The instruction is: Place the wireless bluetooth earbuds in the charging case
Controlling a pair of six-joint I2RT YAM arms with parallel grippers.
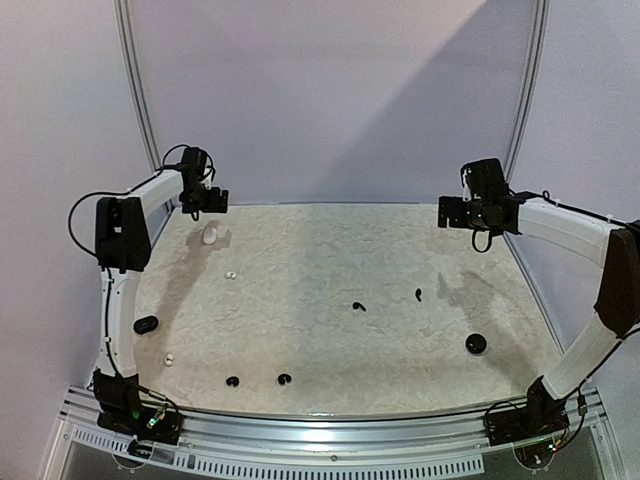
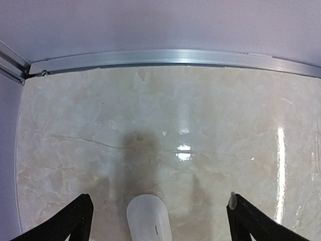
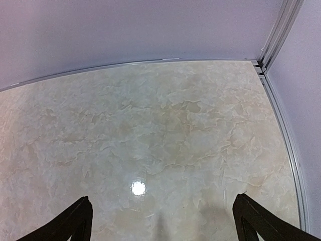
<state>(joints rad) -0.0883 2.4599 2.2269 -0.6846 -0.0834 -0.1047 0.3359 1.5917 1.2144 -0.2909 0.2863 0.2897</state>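
Near the front edge lie two black buds [image 1: 232, 381] and a white bud [image 1: 169, 358]. Mid-table sit a left black case [image 1: 146, 324], a right black case [image 1: 476, 344], two more black buds [image 1: 359, 306] and another white bud [image 1: 231, 274]. At the far left, the left gripper [image 1: 205, 203] hangs spread wide over a white case [image 1: 210, 236]. At the far right, the right gripper [image 1: 450, 213] is spread wide above the table [image 1: 330, 250].

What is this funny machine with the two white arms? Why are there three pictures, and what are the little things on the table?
It is a robot with two arms fixed to the near edge of a table. The wide picture looks down from above and behind the arms. The other two come from a small camera on each wrist, so black fingers poke in at the bottom. On the table lie tiny earbuds: two white earbuds and four black earbuds. There is a white case and two black cases. The left fingers are spread open over the white case. The right fingers are open over bare table. Nothing is held.
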